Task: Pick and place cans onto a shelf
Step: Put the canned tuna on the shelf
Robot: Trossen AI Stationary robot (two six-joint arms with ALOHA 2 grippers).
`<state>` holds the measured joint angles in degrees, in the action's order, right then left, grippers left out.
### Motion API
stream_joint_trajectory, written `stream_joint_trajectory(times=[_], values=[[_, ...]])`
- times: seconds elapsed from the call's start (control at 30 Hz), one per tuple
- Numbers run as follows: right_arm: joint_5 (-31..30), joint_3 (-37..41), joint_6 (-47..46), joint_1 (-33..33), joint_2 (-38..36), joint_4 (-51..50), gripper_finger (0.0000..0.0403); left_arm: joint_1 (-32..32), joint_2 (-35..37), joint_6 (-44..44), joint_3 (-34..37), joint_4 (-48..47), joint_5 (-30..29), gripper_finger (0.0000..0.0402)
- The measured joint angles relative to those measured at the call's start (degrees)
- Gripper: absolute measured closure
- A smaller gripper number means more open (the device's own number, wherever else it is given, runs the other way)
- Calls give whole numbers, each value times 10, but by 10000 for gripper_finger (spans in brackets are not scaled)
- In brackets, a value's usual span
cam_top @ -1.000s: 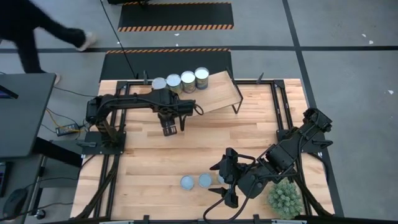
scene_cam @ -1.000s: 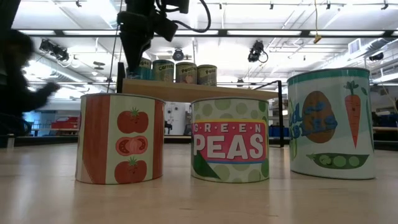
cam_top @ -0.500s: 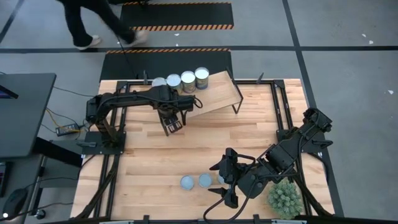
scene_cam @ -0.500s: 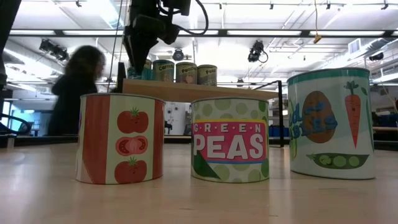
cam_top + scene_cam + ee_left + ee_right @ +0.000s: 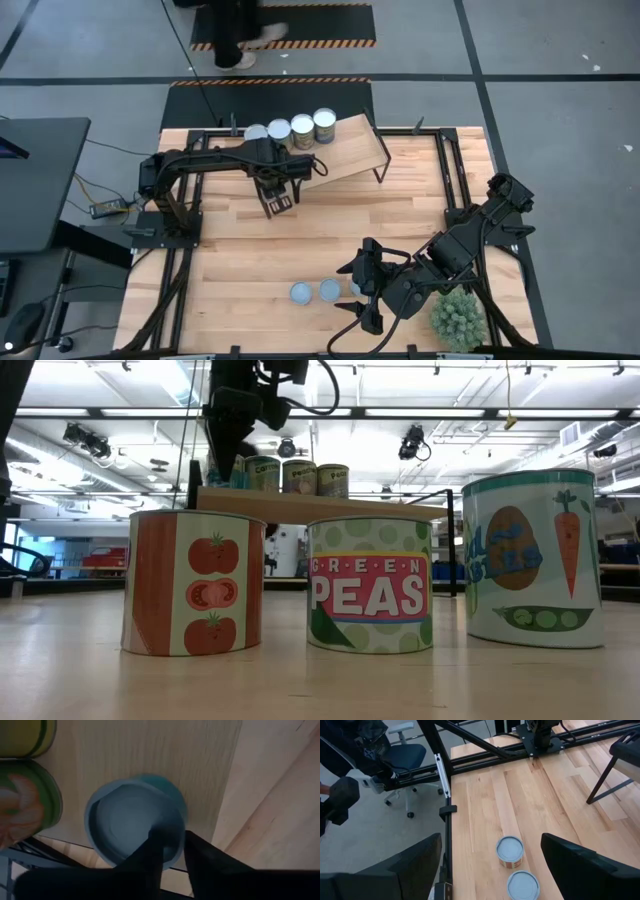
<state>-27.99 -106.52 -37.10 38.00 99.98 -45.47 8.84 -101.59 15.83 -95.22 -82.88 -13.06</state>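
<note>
The shelf (image 5: 345, 150) stands at the table's far side with several cans on its left part (image 5: 302, 128). My left gripper (image 5: 278, 203) points down at the shelf's left end, over a blue-topped can (image 5: 132, 827). Only a narrow gap parts its fingers, and the can's rim is between them (image 5: 175, 852). Three more cans stand on their bases near the front edge (image 5: 301, 292) (image 5: 329, 290), large in the low view (image 5: 370, 598). My right gripper (image 5: 365, 288) hangs wide open above and beside them (image 5: 490, 870). My left gripper comes from above, and its fingertips (image 5: 156, 845) stand at the rim (image 5: 170, 857) of the blue-topped can, which stands upright on the shelf. Whether they touch it I cannot tell.
A spiky green plant ball (image 5: 458, 318) sits at the near right corner. Black frame rails (image 5: 455, 180) run along the table's sides. Bare tabletop (image 5: 340, 230) lies between the shelf and the front cans. A person (image 5: 235, 30) walks beyond the far edge.
My left gripper has stayed over the shelf's left end and rolled a little about its own axis. A person has walked from left to right behind the table.
</note>
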Motion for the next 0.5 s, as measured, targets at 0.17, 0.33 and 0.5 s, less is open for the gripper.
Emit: stream_joint_trajectory(times=[0.17,0.33,0.5], values=[[0,0,2,0,0,0,55,-1,0,11,0,2,-1,368],[0,0,3,0,0,0,55,-1,0,43,0,2,2,384],[0,0,9,0,0,4,55,1,0,71,0,1,3,386]])
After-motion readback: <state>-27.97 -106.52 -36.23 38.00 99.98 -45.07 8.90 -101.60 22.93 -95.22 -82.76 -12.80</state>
